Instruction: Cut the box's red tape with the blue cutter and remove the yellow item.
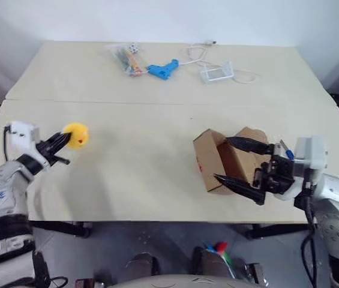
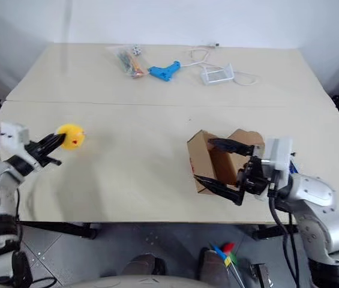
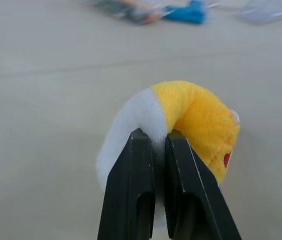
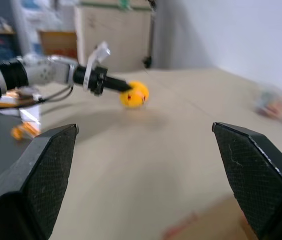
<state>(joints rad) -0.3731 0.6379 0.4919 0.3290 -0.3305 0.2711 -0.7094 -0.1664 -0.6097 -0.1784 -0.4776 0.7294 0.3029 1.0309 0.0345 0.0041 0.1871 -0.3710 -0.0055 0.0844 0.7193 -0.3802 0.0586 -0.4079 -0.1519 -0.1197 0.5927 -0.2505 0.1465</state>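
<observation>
While left end effector (image 1: 66,140) (level) pinches yellow item (image 1: 77,135).

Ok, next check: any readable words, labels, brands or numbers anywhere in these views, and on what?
None can be read.
Yellow item: a small red mark, not lettering.
Box: a red patch on its side, no legible print.
Clear bag at the table's far edge: contents too small to read.

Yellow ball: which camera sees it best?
The left wrist view: the yellow ball is close up, pinched in the left end effector. Both eye views show it small over the table; the right wrist view shows it far off.
</observation>
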